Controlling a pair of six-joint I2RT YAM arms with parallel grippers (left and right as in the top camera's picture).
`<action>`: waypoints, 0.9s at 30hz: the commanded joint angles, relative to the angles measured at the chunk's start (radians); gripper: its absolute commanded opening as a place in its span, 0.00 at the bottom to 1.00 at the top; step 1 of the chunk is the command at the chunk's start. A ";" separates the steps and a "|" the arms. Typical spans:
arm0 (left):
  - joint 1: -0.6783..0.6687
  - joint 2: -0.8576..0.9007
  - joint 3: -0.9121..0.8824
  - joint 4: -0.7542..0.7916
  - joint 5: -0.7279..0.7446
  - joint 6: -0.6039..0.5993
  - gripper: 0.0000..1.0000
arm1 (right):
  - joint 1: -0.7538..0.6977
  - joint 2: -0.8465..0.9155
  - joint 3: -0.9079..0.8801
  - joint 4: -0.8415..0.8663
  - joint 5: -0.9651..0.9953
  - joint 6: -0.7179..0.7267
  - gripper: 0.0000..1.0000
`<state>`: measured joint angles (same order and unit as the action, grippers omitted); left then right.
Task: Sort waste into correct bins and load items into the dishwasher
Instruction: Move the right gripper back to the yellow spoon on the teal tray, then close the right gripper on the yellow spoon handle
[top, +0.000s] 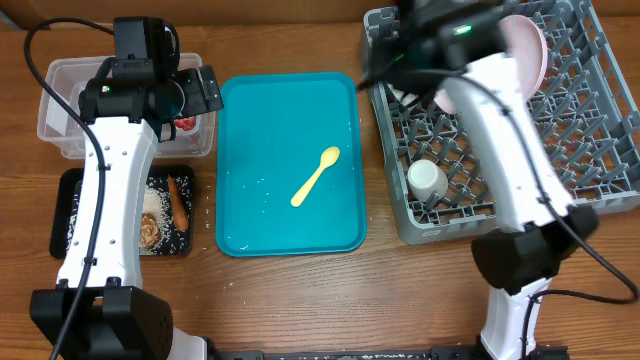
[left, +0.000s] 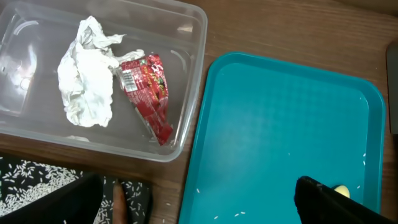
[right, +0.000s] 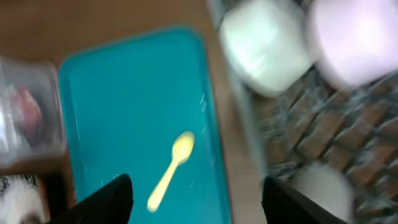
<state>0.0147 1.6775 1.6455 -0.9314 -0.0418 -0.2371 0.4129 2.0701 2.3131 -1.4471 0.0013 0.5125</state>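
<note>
A yellow spoon (top: 316, 175) lies on the teal tray (top: 250, 120); it also shows in the right wrist view (right: 171, 169). The clear tub (top: 60, 85) holds crumpled white paper (left: 84, 71) and a red wrapper (left: 148, 90). The black tray (top: 68, 210) holds rice, an orange-brown stick (top: 178, 200) and a brown lump (top: 148, 231). The grey rack (top: 600, 120) holds a pink plate (top: 530, 50), a white cup (top: 427, 180) and a pale bowl (right: 264, 43). My left gripper (left: 196, 205) is open and empty over the right end of the clear tub. My right gripper (right: 196, 199) is open and empty, above the teal tray's right edge.
A few rice grains (left: 233, 214) lie on the teal tray and on the wood near the black tray. The right arm (top: 500, 130) crosses over the rack's left half. The left arm (top: 110, 170) stands over the black tray.
</note>
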 joint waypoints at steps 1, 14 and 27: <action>0.004 -0.008 0.012 -0.006 -0.011 -0.011 1.00 | 0.110 0.023 -0.175 0.060 -0.085 0.127 0.65; 0.004 0.003 0.012 -0.033 -0.010 -0.011 1.00 | 0.233 0.023 -0.700 0.571 -0.038 0.473 0.42; 0.004 0.003 0.012 -0.036 -0.011 -0.010 1.00 | 0.232 0.111 -0.764 0.705 0.079 0.557 0.43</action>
<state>0.0147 1.6775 1.6455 -0.9649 -0.0418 -0.2371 0.6491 2.1300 1.5524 -0.7475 0.0559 1.0328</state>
